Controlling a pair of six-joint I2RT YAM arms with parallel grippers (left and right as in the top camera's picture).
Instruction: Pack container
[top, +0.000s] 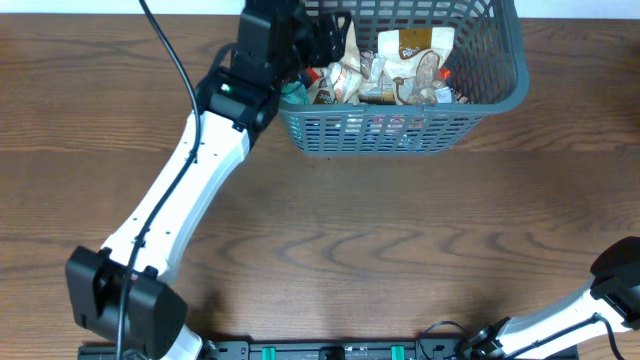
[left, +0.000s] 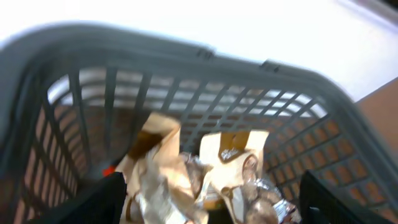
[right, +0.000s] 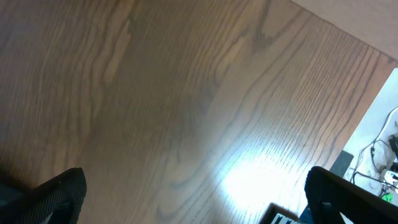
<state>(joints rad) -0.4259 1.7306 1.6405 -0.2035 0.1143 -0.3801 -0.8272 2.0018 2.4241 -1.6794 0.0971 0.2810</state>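
Hovering my left hand (left: 214, 196) with fingers spread wide and nothing between them, I see snack packets (left: 230, 162) directly beneath it, inside the container (left: 186, 53), whose slotted walls ring the packets. Its long axis runs side to side. Beyond lies the wooden table (right: 186, 106), where my right hand (right: 193, 202), also wide and empty, hangs far off.

The table (top: 400, 230) is dark brown wood with a wavy grain running side to side, and light glares on it in the right wrist view. A grey slatted basket (top: 380, 130) stands directly on it, at its far edge.
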